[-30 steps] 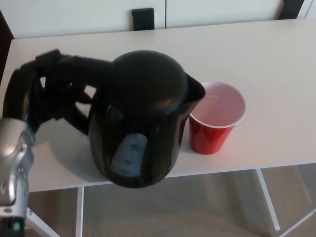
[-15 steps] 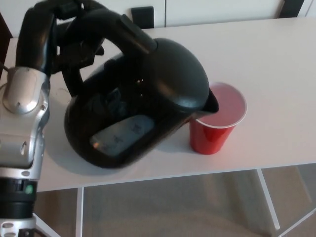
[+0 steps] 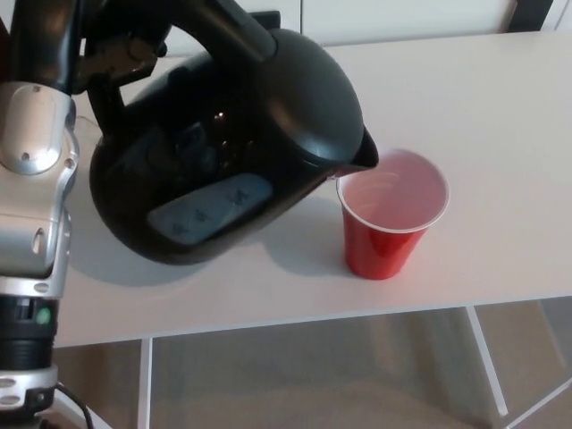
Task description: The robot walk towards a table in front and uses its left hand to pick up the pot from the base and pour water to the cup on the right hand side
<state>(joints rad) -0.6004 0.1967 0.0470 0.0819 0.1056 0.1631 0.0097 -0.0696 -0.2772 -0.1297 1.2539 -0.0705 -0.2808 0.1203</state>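
Pour step: your left hand (image 3: 112, 45), fingers gripping the pot (image 3: 223, 143) handle, tips spout over the cup (image 3: 391, 214) rim; next, tilt further, steadily.

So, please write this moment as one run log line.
left robot hand: holds kettle by handle | kettle: tilted, spout at red cup rim | cup: upright on table | right robot hand: not visible

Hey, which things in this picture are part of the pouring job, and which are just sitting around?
Part of the job:
- black kettle, tilted, spout at the cup's rim
- red cup, upright on the white table
- left robot hand on the kettle's handle

Just there:
- dark object behind the table's far edge
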